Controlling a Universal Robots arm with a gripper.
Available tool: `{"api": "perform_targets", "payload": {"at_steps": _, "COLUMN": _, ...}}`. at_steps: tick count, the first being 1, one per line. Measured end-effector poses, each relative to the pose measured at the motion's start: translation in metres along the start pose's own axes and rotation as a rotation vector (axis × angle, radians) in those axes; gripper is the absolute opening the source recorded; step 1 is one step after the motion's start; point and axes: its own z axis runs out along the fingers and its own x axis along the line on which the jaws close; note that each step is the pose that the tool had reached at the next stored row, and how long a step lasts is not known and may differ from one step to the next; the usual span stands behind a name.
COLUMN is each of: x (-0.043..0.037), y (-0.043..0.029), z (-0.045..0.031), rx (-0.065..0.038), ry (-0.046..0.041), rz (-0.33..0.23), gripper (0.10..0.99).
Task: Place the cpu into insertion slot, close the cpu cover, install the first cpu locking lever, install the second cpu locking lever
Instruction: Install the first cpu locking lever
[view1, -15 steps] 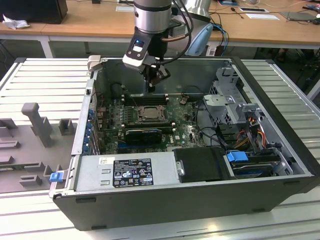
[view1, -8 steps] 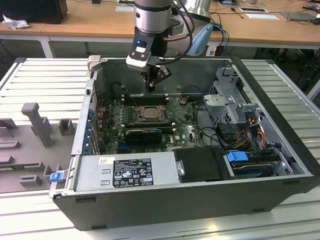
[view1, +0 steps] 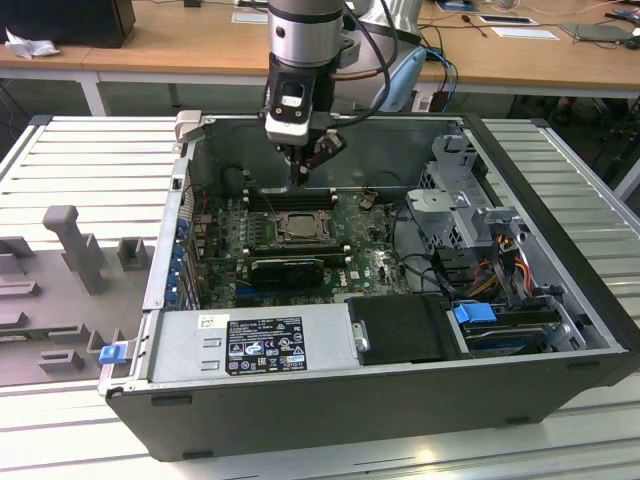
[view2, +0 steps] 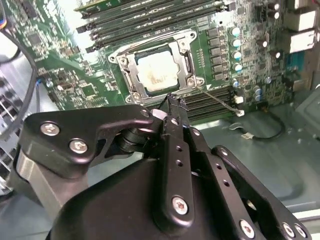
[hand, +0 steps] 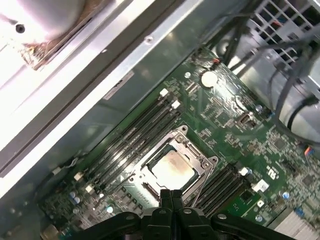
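- In the exterior view: shows one gripper (view1: 299, 180) hanging low inside one open computer case (view1: 330, 410), tip just on the far side of the insertion slot (view1: 272, 230). Cannot tell about touching.
- Shows one cpu (view1: 297, 229) sitting in that slot, on one green board (view1: 370, 240), with one black card (view1: 290, 268) just on the near side.
- In the second wrist view: shows the gripper (view2: 174, 100) with fingers pressed tight together, pinching nothing.
- Shows one cpu (view2: 159, 72) lying flat under one cpu cover (view2: 131, 75), so the cover looks shut already.
- Shows one thin lever (view2: 218, 99) poking out from a corner of the cover, close to the gripper tip. Looks not locked down yet. Cannot tell about a second lever.
- Could go wrong from here: could slide off that skinny, springy lever when pushing. Could then bump the green board or the long black memory slots (view2: 145, 22) and scratch them.
- Could also press crooked on the cover and squash the cpu. Could leave the lever half hooked and ready to pop up.
- In the first wrist view: shows the gripper (hand: 171, 194), fingers tight together, just beside the cpu cover (hand: 192, 150) and one cpu (hand: 172, 167).
- Shows memory slots (hand: 135, 135) in rows on two sides of the slot, packed too close to count for sure.
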Motion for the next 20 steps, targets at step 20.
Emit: {"api": "perform_targets", "payload": {"at_steps": 20, "x": -0.0001, "y": -0.0002, "z": 0.0044, "rx": 0.005, "ry": 0.0015, "rz": -0.552, "gripper": 0.106}}
